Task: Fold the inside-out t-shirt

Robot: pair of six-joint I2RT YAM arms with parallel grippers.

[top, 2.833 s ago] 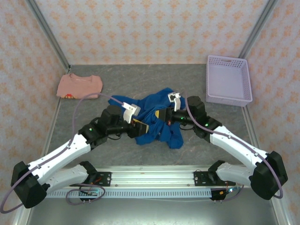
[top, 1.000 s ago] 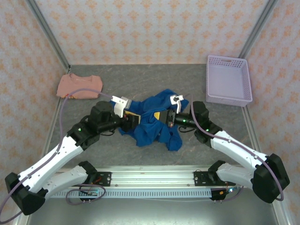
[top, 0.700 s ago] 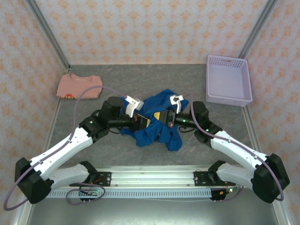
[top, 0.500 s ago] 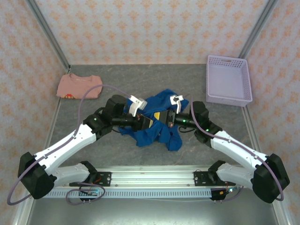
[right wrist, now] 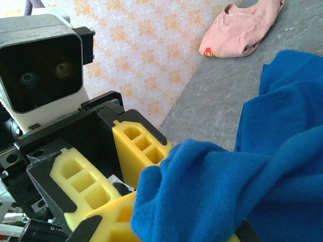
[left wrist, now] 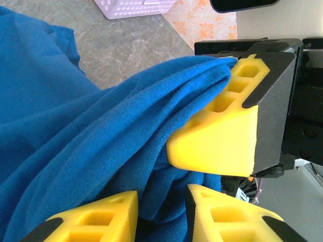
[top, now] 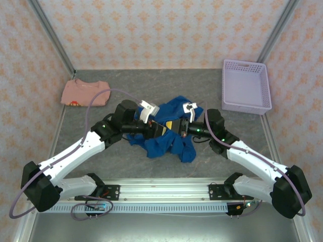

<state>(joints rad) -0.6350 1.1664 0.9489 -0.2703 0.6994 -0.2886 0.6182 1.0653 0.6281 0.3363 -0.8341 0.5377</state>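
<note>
On the grey table (top: 151,91), seen from above, the inside-out t-shirt (top: 164,143) lies as a crumpled royal-blue heap at the centre, between the two arms. A lilac basket (top: 245,83) stands at the far right corner, and a salmon-pink shirt (top: 86,93) lies at the far left, both well apart from the heap.

Both arms reach inward and meet nose to nose over the upper part of the shirt. The right gripper (top: 175,126) is clamped tight on a raised bunch of blue cloth, which drapes over its yellow fingers in both wrist views. The left gripper (top: 160,130) has its jaws partly apart. Blue fabric shows in the gap between its fingers (left wrist: 106,217), but nothing there looks pinched, and I cannot tell whether it grips anything.

Over the last second the left arm has swung in from the left, bringing its gripper from the heap's left edge right up to the right one, which has stayed put. Compared with nearly three seconds ago, the right gripper sits slightly nearer the arm bases, and the heap looks more drawn together.

This reads as a handover or regrasp of the held bunch. The shirt is still unspread, so folding has not begun.
</note>
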